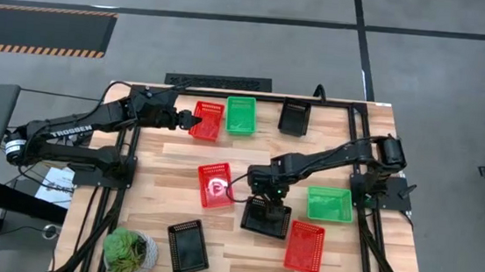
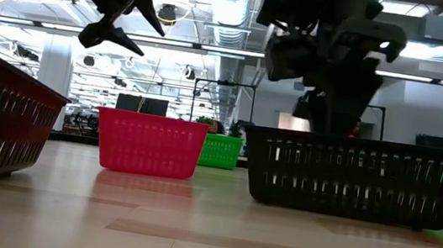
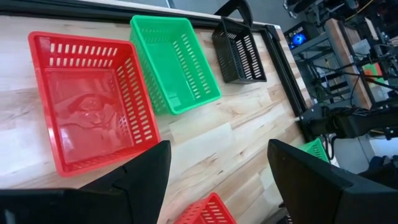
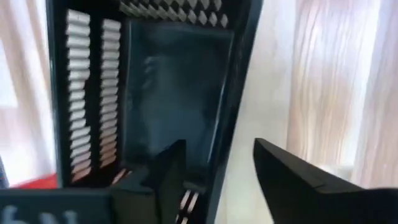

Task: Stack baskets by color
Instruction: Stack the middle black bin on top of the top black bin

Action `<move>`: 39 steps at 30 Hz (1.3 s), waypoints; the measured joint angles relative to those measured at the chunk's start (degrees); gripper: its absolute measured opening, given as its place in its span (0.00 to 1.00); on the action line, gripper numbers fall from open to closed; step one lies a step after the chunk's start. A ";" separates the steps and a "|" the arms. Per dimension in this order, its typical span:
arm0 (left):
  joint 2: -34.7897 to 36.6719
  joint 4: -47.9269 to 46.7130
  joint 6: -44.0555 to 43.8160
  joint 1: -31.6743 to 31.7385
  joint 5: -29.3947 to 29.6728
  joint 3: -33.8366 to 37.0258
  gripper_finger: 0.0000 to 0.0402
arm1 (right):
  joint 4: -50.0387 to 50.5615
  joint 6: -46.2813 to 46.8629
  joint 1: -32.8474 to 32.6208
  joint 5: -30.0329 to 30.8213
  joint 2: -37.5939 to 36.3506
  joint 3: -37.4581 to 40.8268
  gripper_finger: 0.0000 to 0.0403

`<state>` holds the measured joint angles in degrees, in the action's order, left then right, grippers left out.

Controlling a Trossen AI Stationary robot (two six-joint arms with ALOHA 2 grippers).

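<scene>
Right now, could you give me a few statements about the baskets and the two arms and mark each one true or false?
1. The right gripper is at a black basket near the table's middle. True.
2. The left gripper is over a green basket. False: it is at the red basket by the far edge.
3. A potted plant stands at a near corner. True.
4. The far green basket sits inside a black one. False: it sits alone between the red basket and the far black basket.
5. The left fingers are apart. True.
</scene>
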<state>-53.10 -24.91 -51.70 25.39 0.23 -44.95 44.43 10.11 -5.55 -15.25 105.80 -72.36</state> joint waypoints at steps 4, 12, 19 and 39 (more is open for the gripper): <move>0.00 -0.19 0.02 0.00 -0.02 0.00 0.64 | -0.18 0.32 -0.36 0.29 0.50 0.09 0.37; 0.00 -0.13 0.42 0.00 -0.07 0.00 0.64 | -0.93 3.94 -0.33 0.37 1.11 0.06 0.04; -0.01 -0.11 0.47 0.00 -1.99 0.00 0.64 | 0.33 7.53 3.23 2.07 -6.01 0.04 0.02; -0.02 -0.04 -0.66 0.00 -1.42 0.02 0.64 | 4.45 33.18 48.86 21.22 -25.24 2.24 0.03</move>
<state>-53.12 -24.95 -52.36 25.39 -1.19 -44.93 48.88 43.29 43.31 5.97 80.57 -70.11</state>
